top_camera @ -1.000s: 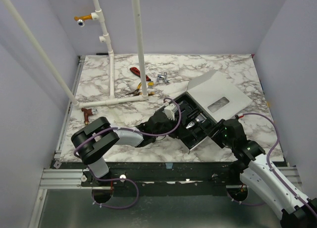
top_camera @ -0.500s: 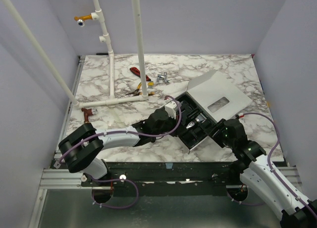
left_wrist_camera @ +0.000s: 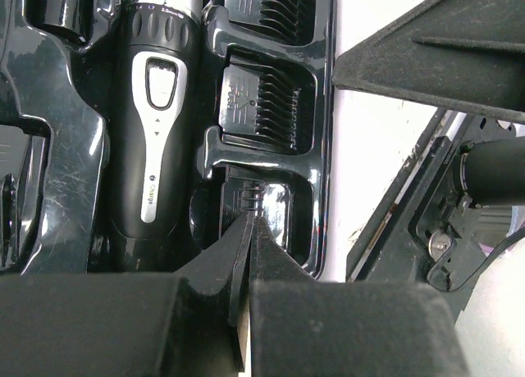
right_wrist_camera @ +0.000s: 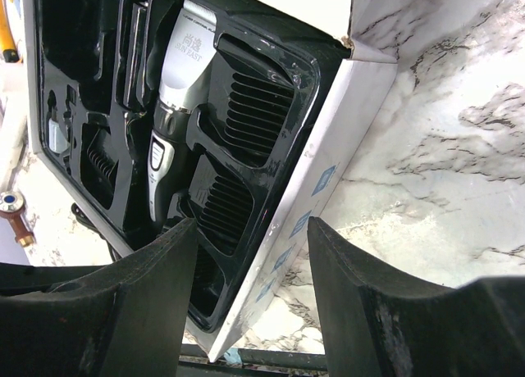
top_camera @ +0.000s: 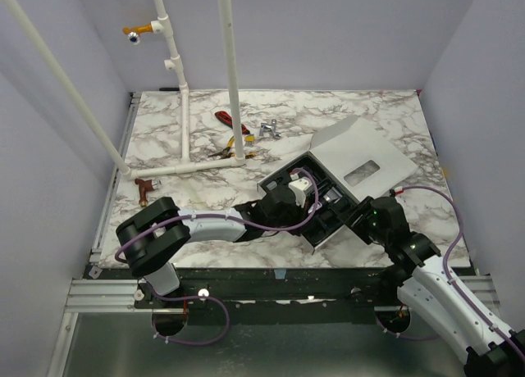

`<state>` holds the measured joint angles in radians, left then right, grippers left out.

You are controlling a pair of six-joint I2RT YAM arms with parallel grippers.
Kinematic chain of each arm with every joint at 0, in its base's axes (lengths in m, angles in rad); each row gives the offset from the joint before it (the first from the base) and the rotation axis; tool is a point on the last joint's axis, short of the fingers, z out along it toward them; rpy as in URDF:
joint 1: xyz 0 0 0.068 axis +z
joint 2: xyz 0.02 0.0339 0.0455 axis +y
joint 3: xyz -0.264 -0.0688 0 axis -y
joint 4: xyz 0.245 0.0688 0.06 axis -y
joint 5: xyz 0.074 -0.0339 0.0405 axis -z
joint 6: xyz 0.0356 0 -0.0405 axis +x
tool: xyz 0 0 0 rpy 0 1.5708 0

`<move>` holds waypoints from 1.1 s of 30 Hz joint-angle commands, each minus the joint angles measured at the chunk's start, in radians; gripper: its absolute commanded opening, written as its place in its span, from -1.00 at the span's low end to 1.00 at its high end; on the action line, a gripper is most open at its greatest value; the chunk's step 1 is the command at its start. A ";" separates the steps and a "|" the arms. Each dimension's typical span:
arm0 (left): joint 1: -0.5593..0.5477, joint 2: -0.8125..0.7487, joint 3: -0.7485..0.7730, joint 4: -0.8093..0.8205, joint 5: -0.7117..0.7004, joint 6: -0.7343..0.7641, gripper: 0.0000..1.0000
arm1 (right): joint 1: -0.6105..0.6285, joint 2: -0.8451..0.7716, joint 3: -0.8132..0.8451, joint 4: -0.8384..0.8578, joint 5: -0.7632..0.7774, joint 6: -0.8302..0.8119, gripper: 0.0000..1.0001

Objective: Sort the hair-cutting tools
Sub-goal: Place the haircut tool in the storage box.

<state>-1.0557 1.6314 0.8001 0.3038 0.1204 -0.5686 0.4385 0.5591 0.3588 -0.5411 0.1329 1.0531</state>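
An open white box holds a black moulded tray [top_camera: 328, 221]. In the left wrist view a slim black clipper [left_wrist_camera: 156, 123] with a silver end lies in its slot, and black comb guards [left_wrist_camera: 267, 106] sit in compartments beside it. My left gripper [left_wrist_camera: 253, 223] is shut, with its tips over the glossy compartment below those guards. A few comb teeth show just past the tips, and I cannot tell if they are held. My right gripper [right_wrist_camera: 250, 258] is open and straddles the box's near wall [right_wrist_camera: 316, 188]. The clipper [right_wrist_camera: 176, 82] and ribbed guards [right_wrist_camera: 254, 106] show beyond it.
The box lid [top_camera: 357, 160] lies open at the back right. A white pipe frame [top_camera: 184, 131] stands at the back left, with red- and yellow-handled tools [top_camera: 230, 131] and a silver piece [top_camera: 269, 129] nearby. A reddish-brown T-shaped piece [top_camera: 143, 187] lies at the left edge.
My left gripper has closed over the tray's compartments. The right arm has stayed put.
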 commanded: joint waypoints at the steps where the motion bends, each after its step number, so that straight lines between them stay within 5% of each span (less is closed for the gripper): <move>1: -0.017 0.034 0.019 -0.037 -0.004 0.028 -1.00 | 0.003 0.002 -0.001 0.011 -0.016 -0.018 0.18; 11: -0.029 -0.081 -0.052 0.054 -0.050 0.030 -0.99 | 0.003 -0.003 0.001 0.004 -0.015 -0.014 0.18; 18: -0.027 -0.144 -0.041 0.019 -0.143 0.025 -0.74 | 0.004 -0.015 -0.006 -0.007 -0.015 -0.009 0.18; 28: -0.030 -0.054 -0.005 0.020 -0.043 0.037 -0.82 | 0.003 -0.038 -0.010 -0.011 -0.015 -0.017 0.17; 33: -0.029 -0.148 -0.085 0.082 -0.110 0.012 -0.80 | 0.003 0.014 0.031 0.022 0.063 -0.026 0.13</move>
<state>-1.0779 1.5623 0.7586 0.3283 0.0410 -0.5465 0.4385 0.5343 0.3576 -0.5404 0.1387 1.0458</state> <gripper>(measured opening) 0.093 0.574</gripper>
